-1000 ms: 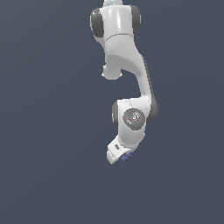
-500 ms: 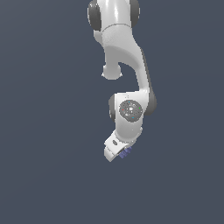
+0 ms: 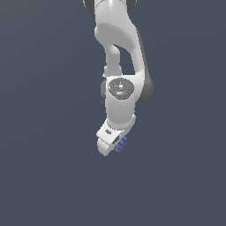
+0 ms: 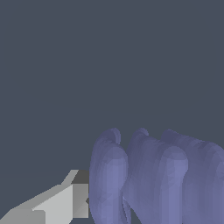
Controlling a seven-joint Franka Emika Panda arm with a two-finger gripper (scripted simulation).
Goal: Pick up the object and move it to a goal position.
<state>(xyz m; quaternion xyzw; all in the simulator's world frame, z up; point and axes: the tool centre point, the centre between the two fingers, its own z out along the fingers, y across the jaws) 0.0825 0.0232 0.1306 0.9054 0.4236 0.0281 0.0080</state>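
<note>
The whole arm's shifted since a second ago, gripper included: the small blue-purple ridged lumpy object (image 3: 121, 144) is sitting clenched in the white gripper (image 3: 115, 146), so pickup's looking done, with no goal marker showing.

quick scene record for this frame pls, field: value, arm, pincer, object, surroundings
arm: white Panda arm, hanging down from the top of the exterior view
pincer: white pincer, tilted, one grey-white finger showing in the wrist view
object: small blue-purple ridged lumpy object, at the pincer tip, touching that finger
grip: closed on the object
surroundings: plain dark grey-blue backdrop, no goal marker visible
</note>
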